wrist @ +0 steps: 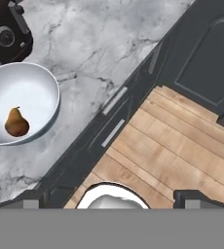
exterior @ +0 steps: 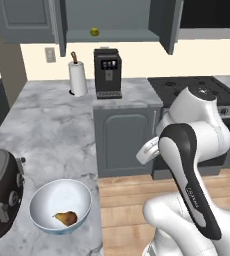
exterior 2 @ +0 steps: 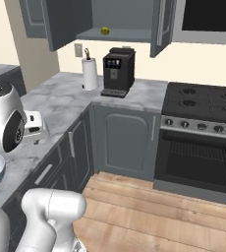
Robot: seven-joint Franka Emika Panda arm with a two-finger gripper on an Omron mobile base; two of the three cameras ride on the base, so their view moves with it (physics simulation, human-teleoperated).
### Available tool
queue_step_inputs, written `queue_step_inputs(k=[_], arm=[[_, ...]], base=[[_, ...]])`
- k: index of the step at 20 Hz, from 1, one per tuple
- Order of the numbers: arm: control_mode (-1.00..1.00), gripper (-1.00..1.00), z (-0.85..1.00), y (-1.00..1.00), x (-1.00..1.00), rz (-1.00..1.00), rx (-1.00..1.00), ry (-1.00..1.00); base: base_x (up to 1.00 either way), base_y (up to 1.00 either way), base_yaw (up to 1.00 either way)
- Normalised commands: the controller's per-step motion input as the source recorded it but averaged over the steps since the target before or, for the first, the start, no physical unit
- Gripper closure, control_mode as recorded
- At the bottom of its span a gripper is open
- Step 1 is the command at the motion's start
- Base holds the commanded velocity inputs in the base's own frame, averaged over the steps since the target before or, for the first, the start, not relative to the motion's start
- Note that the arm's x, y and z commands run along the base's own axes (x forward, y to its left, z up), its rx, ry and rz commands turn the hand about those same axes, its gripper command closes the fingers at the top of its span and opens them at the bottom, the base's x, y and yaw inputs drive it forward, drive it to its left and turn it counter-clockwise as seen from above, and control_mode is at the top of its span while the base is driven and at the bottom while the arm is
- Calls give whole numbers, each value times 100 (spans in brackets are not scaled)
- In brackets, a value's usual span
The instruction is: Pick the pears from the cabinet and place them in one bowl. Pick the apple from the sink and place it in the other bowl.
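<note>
Arm (exterior: 187,165) folded above floor | jaws spread, empty | brown pear (wrist: 16,122) in bowl (wrist: 43,87)

— From the left base camera we look forward and down over the marble counter (exterior: 47,125) toward the coffee machine (exterior: 107,72) and open cabinet (exterior: 112,20).

— From the right we see that same machine and cabinet, plus the stove (exterior 2: 203,106). Our hand camera looks steeply down, close over the bowl (wrist: 46,87) and wood floor (wrist: 182,146).
</note>
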Motion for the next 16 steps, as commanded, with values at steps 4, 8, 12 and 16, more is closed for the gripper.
queue_step_inputs(k=[4,8,12,16], arm=[[100,-100,0,0,0,0,0,0],[100,-100,0,0,0,0,0,0],[100,-100,0,0,0,0,0,0],[100,-100,0,0,0,0,0,0]], base=[[11,-40,-16],[35,-21,-1],[48,-17,0],[57,-8,2]])
